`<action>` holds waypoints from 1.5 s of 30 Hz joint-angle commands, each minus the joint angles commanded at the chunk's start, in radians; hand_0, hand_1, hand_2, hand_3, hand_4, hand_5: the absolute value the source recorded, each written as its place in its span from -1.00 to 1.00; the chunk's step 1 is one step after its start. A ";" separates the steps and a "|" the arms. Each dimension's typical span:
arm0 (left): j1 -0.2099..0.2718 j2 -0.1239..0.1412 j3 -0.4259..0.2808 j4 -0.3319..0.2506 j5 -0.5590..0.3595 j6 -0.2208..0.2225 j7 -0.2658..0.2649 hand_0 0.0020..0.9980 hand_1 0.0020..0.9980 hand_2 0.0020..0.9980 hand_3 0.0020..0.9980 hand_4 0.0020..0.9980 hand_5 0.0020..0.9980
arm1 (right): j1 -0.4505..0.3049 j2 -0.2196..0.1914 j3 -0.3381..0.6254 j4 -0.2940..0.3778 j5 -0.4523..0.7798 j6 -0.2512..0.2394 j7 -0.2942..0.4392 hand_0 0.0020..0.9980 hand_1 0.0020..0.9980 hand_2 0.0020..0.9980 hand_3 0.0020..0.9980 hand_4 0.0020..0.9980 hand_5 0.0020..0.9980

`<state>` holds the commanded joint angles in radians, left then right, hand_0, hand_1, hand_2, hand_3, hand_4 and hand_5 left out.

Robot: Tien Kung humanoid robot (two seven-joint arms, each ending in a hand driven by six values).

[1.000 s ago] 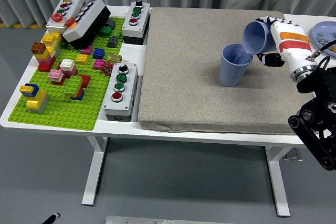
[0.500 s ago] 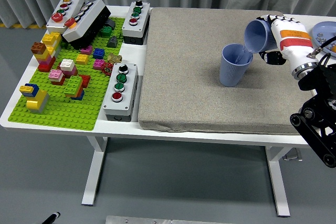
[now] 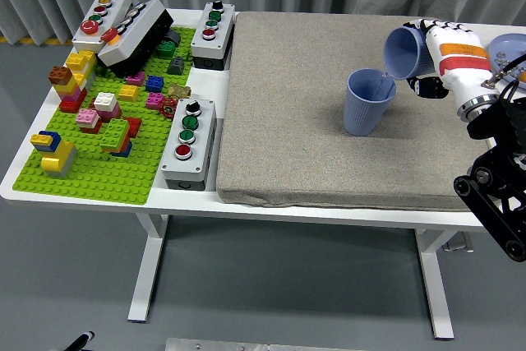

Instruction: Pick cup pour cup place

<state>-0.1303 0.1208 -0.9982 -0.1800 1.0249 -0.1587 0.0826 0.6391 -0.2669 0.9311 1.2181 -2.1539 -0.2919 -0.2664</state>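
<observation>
Blue ribbed plastic cup (image 3: 406, 53) — gripped by the right robot hand (image 3: 440, 59) — tilts mouth-down leftward, just above the upright blue cup (image 3: 367, 101) on the grey mat (image 3: 279, 121).

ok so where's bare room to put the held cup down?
Most of the grey mat is bare: everything left of and in front of the standing cup. Crowded: the green brick plate, button boxes, and the right edge by the right hand holding the tilted cup.
</observation>
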 joint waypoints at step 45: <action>0.001 0.002 0.000 0.000 0.003 0.000 0.002 0.67 0.63 0.73 0.56 0.24 1.00 | 0.035 -0.040 -0.125 -0.013 -0.025 -0.021 -0.024 0.73 0.53 0.35 0.46 0.47 -0.87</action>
<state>-0.1292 0.1232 -0.9982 -0.1800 1.0283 -0.1592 0.0841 0.6738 -0.3067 0.8057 1.2048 -2.1789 -0.3131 -0.2909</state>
